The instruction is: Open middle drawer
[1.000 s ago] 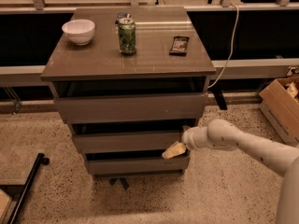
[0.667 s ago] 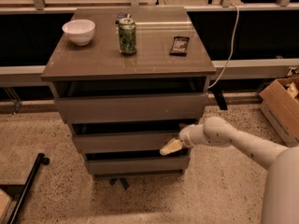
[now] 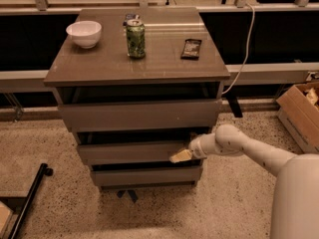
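The grey-brown cabinet has three handleless drawer fronts stacked under its top. The middle drawer [image 3: 132, 152] is the mid-sized panel between the tall top front [image 3: 139, 114] and the short bottom front [image 3: 147, 176]. My white arm reaches in from the lower right. My gripper [image 3: 181, 156], with yellowish fingertips, is at the right end of the middle drawer front, at its lower edge, touching or nearly touching it.
On the cabinet top stand a white bowl [image 3: 83, 33], a green can [image 3: 135, 39] and a dark packet [image 3: 191, 48]. A cardboard box [image 3: 301, 114] sits on the floor at right. A black bar [image 3: 30, 199] lies at lower left. A cable [image 3: 244, 59] hangs behind.
My gripper has moved a little left along the middle drawer front. The drawers look unmoved.
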Available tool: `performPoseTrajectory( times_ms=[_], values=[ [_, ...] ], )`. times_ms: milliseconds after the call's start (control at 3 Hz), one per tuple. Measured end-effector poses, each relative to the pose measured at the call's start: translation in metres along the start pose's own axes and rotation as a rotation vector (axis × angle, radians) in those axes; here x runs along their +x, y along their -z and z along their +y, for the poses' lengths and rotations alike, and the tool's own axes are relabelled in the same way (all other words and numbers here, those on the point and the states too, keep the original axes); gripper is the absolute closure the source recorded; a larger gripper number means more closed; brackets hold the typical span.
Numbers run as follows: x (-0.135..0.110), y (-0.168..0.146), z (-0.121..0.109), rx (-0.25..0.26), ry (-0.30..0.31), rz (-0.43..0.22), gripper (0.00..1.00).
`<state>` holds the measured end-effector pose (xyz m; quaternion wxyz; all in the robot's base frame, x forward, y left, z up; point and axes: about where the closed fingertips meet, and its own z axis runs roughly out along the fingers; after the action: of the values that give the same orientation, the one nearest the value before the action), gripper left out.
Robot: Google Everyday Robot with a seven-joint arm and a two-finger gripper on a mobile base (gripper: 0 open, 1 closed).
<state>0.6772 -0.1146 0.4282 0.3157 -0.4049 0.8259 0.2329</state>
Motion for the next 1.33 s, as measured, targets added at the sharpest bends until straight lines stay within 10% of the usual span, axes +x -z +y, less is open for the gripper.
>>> performPoseTrajectory(
  times_ms=[1000,1333],
  values=[
    [-0.0127,0.0125,0.0023,0.000,0.000,0.000,0.96],
    [-0.0135,0.0132,0.0024,0.000,0.000,0.000,0.00]
  ],
)
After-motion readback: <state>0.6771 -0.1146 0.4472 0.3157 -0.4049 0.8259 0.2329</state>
